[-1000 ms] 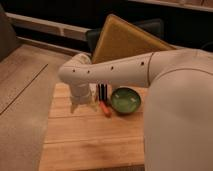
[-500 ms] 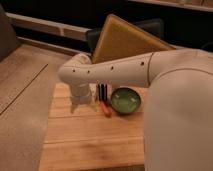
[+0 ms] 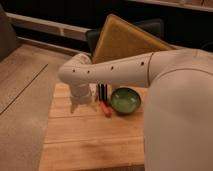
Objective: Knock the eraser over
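The eraser (image 3: 102, 92) is a slim black block with a pale stripe. It stands upright on the wooden table (image 3: 75, 140), just left of the green bowl (image 3: 125, 100). An orange-red stick (image 3: 105, 108) lies right in front of it. My gripper (image 3: 81, 104) hangs down from the white wrist (image 3: 79, 75) and is well above the tabletop, appearing just left of the eraser in the view. I cannot tell whether they touch. The white arm crosses the view from the right and hides the table's right side.
A large tan board (image 3: 125, 40) leans tilted behind the table, against a dark chair or bin. A pale floor (image 3: 20, 90) lies to the left of the table. A dark wall with a ledge runs along the back.
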Action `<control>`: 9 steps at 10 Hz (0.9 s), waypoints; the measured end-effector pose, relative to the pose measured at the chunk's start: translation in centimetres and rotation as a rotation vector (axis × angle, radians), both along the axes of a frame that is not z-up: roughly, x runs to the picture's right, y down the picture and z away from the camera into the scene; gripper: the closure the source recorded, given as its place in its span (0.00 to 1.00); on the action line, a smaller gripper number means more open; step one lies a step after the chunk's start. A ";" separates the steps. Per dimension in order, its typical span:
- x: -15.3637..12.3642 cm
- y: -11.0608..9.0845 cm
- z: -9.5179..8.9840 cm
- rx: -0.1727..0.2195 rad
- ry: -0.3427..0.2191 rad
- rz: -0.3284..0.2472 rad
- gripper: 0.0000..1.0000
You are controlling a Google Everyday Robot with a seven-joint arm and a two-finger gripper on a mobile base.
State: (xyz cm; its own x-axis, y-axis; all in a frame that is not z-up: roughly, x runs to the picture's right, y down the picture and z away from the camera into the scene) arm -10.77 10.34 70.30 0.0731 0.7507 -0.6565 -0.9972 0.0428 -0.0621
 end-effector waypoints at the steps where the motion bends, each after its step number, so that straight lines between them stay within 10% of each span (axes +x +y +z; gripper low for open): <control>1: 0.0 0.0 0.0 0.000 0.000 0.000 0.35; 9: 0.6 -1.0 0.9 0.024 -0.011 -0.033 0.35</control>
State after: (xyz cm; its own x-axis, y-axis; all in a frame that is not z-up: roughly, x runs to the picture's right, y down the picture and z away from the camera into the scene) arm -10.17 9.34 71.18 0.1054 0.7633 -0.6374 -0.9944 0.0775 -0.0715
